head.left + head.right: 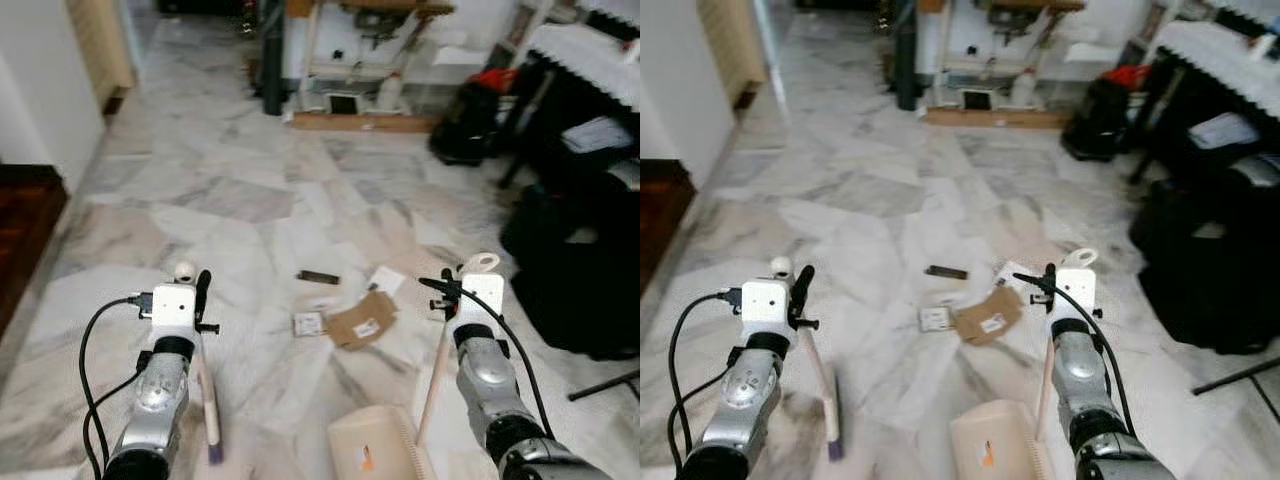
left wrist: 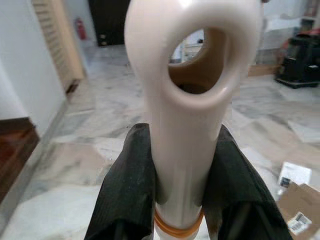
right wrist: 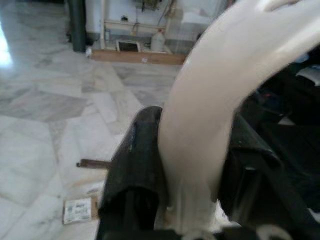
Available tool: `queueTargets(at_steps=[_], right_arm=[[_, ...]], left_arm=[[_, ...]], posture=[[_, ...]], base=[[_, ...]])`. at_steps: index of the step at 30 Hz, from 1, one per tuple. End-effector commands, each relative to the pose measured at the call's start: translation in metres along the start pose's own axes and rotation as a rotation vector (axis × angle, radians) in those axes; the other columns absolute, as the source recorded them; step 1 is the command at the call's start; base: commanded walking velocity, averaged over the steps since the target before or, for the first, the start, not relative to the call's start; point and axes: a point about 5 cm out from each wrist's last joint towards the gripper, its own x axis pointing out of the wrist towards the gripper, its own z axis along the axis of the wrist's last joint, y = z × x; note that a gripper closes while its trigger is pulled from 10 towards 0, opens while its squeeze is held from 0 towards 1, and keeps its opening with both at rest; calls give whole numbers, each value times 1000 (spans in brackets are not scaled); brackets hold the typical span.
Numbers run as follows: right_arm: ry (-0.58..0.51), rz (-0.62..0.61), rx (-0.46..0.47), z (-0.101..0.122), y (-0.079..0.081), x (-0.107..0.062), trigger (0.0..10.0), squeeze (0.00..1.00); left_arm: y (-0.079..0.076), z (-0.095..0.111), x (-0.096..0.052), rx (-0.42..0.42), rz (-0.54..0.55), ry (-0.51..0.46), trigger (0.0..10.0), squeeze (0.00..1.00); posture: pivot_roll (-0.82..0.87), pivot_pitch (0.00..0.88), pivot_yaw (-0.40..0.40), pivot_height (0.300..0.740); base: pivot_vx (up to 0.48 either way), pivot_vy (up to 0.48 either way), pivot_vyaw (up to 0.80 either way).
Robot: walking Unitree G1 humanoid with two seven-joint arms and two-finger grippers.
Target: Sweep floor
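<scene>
My left gripper (image 1: 197,296) is shut on the cream broom handle (image 2: 187,100), whose looped end sticks up past the black fingers (image 2: 127,190). The broom's brush (image 1: 213,440) rests on the marble floor beside my left arm. My right gripper (image 1: 460,290) is shut on the long cream handle (image 3: 210,100) of a dustpan (image 1: 370,445), which sits on the floor between my arms. Litter lies ahead of both: a brown cardboard piece (image 1: 362,322), a small printed label (image 1: 308,323), a white paper (image 1: 386,281) and a dark stick (image 1: 318,277).
Large black bags (image 1: 570,270) crowd the right side, with a thin black stand leg (image 1: 605,385) on the floor. A black vacuum cleaner and a white shelf unit (image 1: 360,60) stand at the back. A white wall (image 1: 40,80) and dark wooden flooring (image 1: 25,230) border the left.
</scene>
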Motion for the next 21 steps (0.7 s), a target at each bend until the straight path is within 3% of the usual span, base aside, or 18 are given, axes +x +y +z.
queueTargets(at_steps=[1,10,21], right_arm=[[-20,-27,5,5,-8,2,10000,0],[-21,-35,-3,4,-9,1,10000,0],[-22,-34,-2,4,-10,1,10000,0]], left_arm=[[-3,8,5,5,-13,-43,10000,0],[-5,8,4,8,-17,-39,10000,0],[-5,7,4,10,-15,-37,10000,0]], posture=[[34,0,-57,740],[34,0,-57,740],[34,0,-59,740]], base=[[0,0,-800],[0,0,-89],[0,-328,0]])
